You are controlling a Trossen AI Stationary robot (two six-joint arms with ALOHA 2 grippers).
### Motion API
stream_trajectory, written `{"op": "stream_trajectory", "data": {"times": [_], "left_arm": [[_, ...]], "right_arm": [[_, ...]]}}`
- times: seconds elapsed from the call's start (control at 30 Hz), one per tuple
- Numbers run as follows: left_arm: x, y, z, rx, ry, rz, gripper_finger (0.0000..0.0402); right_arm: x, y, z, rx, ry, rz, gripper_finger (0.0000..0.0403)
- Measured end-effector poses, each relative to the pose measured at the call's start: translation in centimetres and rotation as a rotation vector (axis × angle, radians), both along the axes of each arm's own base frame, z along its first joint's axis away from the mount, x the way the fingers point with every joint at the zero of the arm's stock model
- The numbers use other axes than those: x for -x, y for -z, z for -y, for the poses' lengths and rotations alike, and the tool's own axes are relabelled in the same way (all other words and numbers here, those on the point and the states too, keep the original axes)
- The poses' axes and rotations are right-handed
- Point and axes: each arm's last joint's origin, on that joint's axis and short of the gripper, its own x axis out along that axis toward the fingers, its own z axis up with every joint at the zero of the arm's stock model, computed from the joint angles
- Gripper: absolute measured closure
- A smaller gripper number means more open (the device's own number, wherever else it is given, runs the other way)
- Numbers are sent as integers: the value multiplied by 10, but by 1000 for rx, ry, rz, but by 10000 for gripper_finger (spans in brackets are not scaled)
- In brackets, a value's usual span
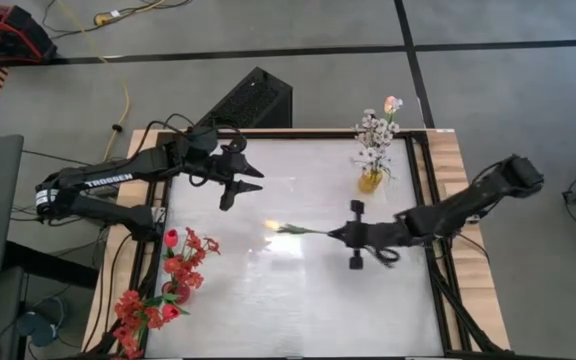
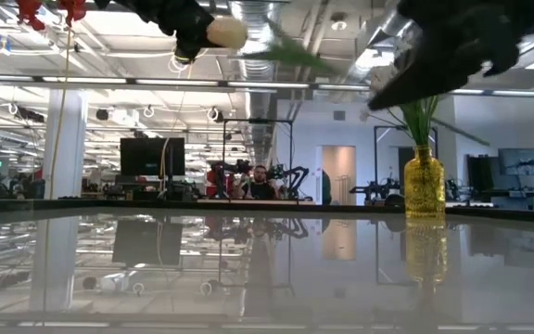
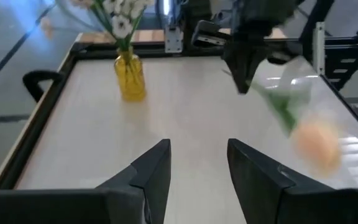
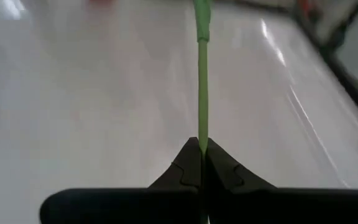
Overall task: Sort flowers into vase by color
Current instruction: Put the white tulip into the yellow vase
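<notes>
My right gripper [image 1: 331,235] is shut on the thin green stem of a peach-yellow tulip [image 1: 272,227], held above the middle of the table. My left gripper [image 1: 243,190] hovers open at the far left, with nothing between its fingers [image 3: 160,171]. It faces the tulip's blossom [image 3: 316,143]. A yellow glass vase [image 1: 370,181] at the far right stands on its base and holds white blossom sprays and one peach tulip [image 1: 393,103]. Red flowers [image 1: 183,265] stand in a small vase at the near left. My right gripper pinches the tulip's green stem [image 4: 201,134] between its two fingertips, at the end away from the blossom. The fingers come from the table's right, slanting a little down. The stem runs straight on from them toward the left. The flower is lifted clear of the table [image 2: 225,32].
More red blossoms [image 1: 133,315] lie at the table's near left corner. A dark frame rail [image 1: 423,190] runs along the right edge beside the yellow vase. Bare white tabletop [image 1: 298,300] lies in the middle and near side. A person sits far off in the room behind [image 2: 260,184].
</notes>
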Motion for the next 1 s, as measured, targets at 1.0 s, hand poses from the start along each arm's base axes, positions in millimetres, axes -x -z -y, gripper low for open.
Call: {"op": "stream_trajectory", "data": {"times": [1.0], "left_arm": [[-2,2,9,-65,72,-14,255]], "right_arm": [[125,-13,-5,-90,593,607,379]]}}
